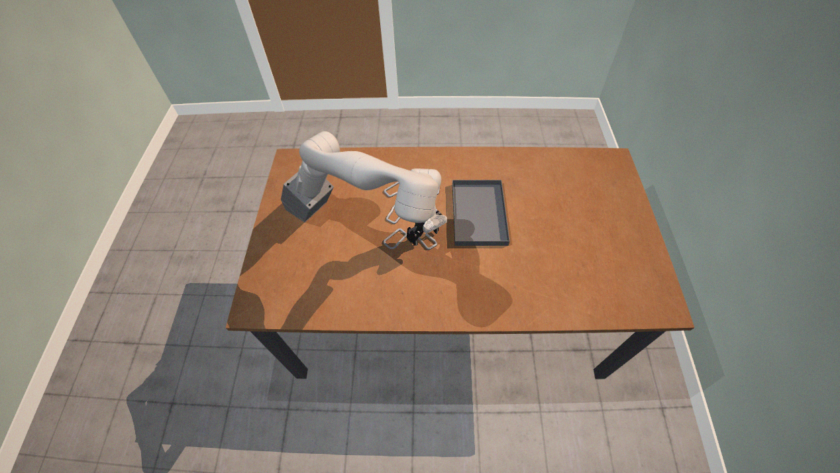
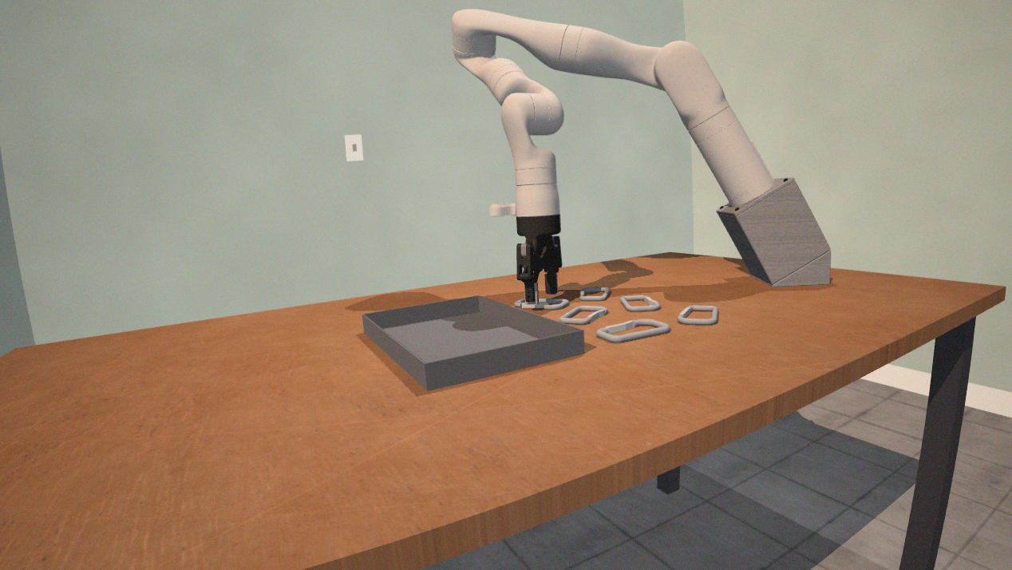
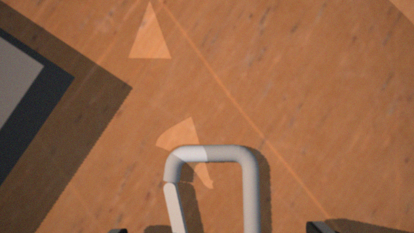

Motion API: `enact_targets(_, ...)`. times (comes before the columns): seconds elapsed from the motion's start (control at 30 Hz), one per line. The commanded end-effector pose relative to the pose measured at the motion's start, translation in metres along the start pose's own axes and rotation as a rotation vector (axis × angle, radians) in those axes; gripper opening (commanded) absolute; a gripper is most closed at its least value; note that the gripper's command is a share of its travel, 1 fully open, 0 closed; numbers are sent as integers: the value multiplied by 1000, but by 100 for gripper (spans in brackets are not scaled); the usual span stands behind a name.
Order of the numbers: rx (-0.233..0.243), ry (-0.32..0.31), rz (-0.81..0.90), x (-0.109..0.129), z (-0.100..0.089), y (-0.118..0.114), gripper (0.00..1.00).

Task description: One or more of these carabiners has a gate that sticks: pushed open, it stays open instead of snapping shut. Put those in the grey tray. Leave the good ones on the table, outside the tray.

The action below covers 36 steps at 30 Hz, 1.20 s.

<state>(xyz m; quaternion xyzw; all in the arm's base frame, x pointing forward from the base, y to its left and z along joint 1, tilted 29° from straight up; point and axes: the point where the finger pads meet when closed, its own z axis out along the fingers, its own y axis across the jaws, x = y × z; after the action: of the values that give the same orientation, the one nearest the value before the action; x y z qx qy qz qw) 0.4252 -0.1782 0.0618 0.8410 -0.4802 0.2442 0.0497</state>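
Several grey carabiners lie flat on the brown table beside the grey tray (image 2: 471,339). My gripper (image 2: 538,291) is open and stands low over the carabiner nearest the tray (image 2: 541,303), with nothing held between the fingers. In the wrist view that carabiner (image 3: 213,186) lies on the table between my two fingertips, whose dark tips show at the bottom left (image 3: 118,230) and bottom right (image 3: 319,226). Its gate (image 3: 173,206) on the left side looks closed against the nose. The tray (image 1: 479,212) is empty. Its corner shows at the left of the wrist view (image 3: 23,95).
Other carabiners lie to the right in the side view: one (image 2: 583,314), a larger one (image 2: 632,330), one (image 2: 639,302), one (image 2: 697,314) and one behind (image 2: 594,292). The arm's grey base (image 2: 775,233) stands at the table's far corner.
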Motion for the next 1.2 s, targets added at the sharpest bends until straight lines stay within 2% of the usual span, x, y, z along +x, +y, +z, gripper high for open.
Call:
enact_targets(0.0,1,1,0,0,0,0,100)
enact_targets(0.23,1,1,0,0,0,0,100)
enact_targets(0.27,1,1,0,1,-70,0,100)
enact_targets(0.37,1,1,0,1,-72,0,100)
enact_targets(0.47,1,1,0,1,-84,0,100)
enact_targets(1.17,0,-6,6,0,-84,0,100)
